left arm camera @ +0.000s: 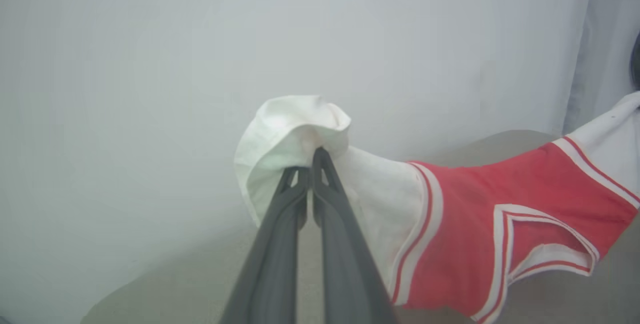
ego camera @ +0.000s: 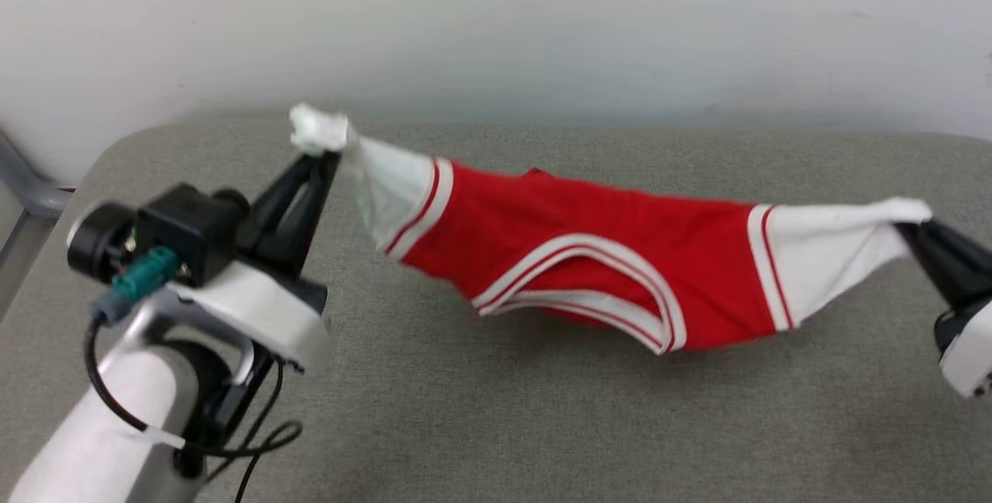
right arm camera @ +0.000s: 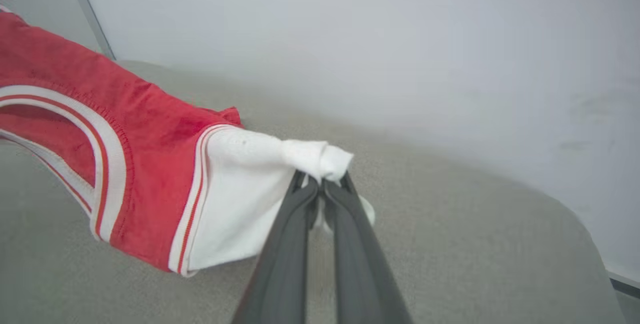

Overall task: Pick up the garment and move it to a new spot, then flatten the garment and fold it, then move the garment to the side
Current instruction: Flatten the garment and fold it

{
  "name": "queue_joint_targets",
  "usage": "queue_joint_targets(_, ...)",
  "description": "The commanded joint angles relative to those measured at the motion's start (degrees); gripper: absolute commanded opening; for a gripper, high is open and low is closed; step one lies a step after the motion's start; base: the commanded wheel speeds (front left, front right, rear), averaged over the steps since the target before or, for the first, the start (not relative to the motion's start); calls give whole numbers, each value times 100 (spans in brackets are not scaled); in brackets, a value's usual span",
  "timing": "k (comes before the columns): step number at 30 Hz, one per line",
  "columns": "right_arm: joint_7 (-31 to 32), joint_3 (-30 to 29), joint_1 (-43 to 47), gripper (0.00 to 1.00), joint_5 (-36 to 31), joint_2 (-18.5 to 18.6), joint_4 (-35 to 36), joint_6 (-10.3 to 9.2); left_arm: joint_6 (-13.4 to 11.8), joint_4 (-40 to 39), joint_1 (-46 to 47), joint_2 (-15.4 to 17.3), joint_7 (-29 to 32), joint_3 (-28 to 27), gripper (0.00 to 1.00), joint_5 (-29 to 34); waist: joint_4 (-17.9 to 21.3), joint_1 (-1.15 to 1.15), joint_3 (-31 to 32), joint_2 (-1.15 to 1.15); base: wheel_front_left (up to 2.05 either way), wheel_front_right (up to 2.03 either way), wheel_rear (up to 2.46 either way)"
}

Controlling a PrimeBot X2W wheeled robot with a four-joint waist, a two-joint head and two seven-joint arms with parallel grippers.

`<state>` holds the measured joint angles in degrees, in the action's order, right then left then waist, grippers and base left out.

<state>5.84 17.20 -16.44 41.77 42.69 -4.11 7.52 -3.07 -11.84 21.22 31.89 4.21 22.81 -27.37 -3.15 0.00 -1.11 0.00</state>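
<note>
The shirt hangs stretched between both grippers over the grey woven surface. The left gripper is clamped on one bunched white sleeve, and the right gripper on the other. The soft red cloth sags between them, with its striped neckline drooping.

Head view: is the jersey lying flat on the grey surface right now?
No, the jersey hangs stretched between shut jaws on each white sleeve, its middle sagging over the grey surface.
</note>
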Motion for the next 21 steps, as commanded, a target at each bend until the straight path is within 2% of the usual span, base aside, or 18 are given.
queue_joint_targets(1,-15,-84,-92,0,-47,-37,80,-6,22,-39,125,-30,-36,-24,0,13,4,0,-1,0,0,0,0)
queue_joint_targets(11,389,-1155,-599,0,-236,-313,1151,-6,244,-129,1658,-371,-11,-42,0,0,97,0,-130,0,0,0,0)
queue_joint_targets(15,576,-1354,-1069,0,-354,-373,1327,-7,312,46,2193,-499,13,-48,0,13,124,0,-293,0,0,0,0)
queue_joint_targets(21,825,-1326,-2006,0,-448,-383,1214,-7,453,455,3100,-685,4,-14,0,63,130,0,-738,0,0,0,0)
